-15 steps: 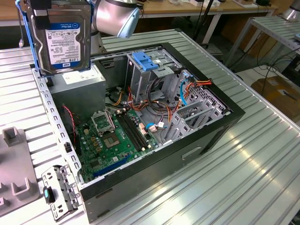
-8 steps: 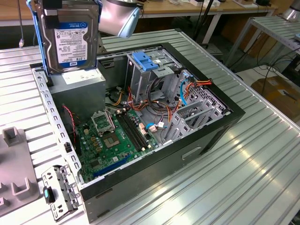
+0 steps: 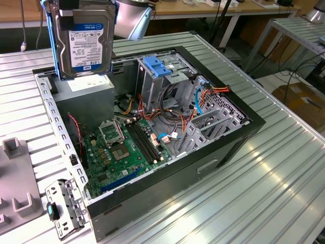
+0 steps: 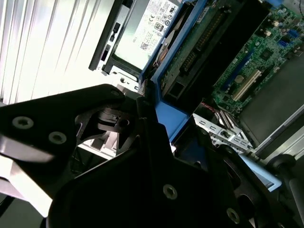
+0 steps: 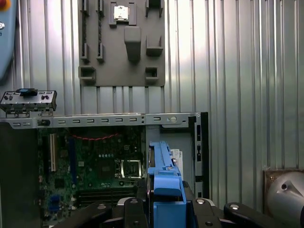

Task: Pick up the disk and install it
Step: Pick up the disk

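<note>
Far on the exterior view's left, a grey plate [image 3: 15, 195] with raised blocks lies on the ribbed metal counter [image 3: 254, 193], well apart from the claw and much lower. Near the plate sits a small metal bracket [image 3: 63, 208], just beside the corner of the open computer case [image 3: 213, 152].

Next comes the disk [image 3: 84, 40], hanging upright in the air with its label facing the camera and blue rails along its edges. It is clear of the counter, above the far corner of the case, over a grey box [image 3: 84, 89] with a white label.

In the first wrist view the claw [image 5: 166, 209] pinches the disk [image 5: 165, 183] by its blue rails, with black fingers [image 5: 140, 199] pressed on either side.

Below the claw and further right, a green circuit board [image 3: 127, 152] lies on the case floor. Beyond it, well apart from the claw, stands a metal drive cage [image 3: 170, 86] topped by a blue latch [image 3: 157, 66].
</note>
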`<control>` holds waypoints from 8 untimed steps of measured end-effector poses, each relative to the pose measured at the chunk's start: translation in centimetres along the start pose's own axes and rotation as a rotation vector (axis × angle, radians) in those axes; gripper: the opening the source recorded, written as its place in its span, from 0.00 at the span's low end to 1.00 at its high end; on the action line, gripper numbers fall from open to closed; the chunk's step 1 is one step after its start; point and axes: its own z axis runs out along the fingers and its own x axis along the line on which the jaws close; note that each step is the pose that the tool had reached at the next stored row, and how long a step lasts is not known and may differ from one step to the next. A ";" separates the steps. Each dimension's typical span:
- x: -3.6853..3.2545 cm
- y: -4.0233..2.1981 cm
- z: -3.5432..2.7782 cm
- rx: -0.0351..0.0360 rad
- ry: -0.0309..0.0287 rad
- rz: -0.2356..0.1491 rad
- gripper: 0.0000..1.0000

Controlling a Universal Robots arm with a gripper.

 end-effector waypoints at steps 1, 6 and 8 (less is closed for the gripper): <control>0.01 -0.16 0.00 0.0000 0.0000 0.000 0.37; 0.27 -0.66 0.02 0.0002 0.0000 0.000 0.37; 0.44 -0.72 0.06 0.0015 0.0000 0.000 0.37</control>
